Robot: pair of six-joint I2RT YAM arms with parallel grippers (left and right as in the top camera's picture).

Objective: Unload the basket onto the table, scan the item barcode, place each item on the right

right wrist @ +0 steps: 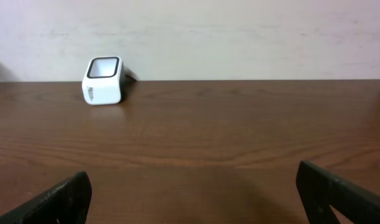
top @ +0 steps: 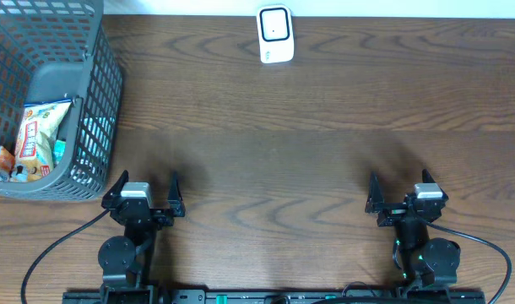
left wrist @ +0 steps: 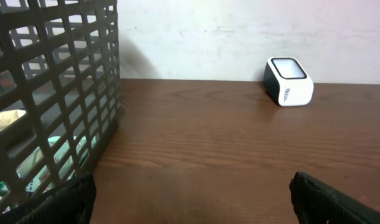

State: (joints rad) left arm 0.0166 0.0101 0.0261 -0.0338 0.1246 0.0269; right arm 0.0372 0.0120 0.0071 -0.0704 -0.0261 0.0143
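L gripper & R gripper parked near edge, jaws wide, nothing held; snack packs wait in basket; scanner sits centre-back, reachable by both

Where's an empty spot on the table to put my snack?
The bare wood between the scanner, the basket, the left gripper and the right gripper is free, and the whole right side too. Crowded: inside the basket, holding snack packets.
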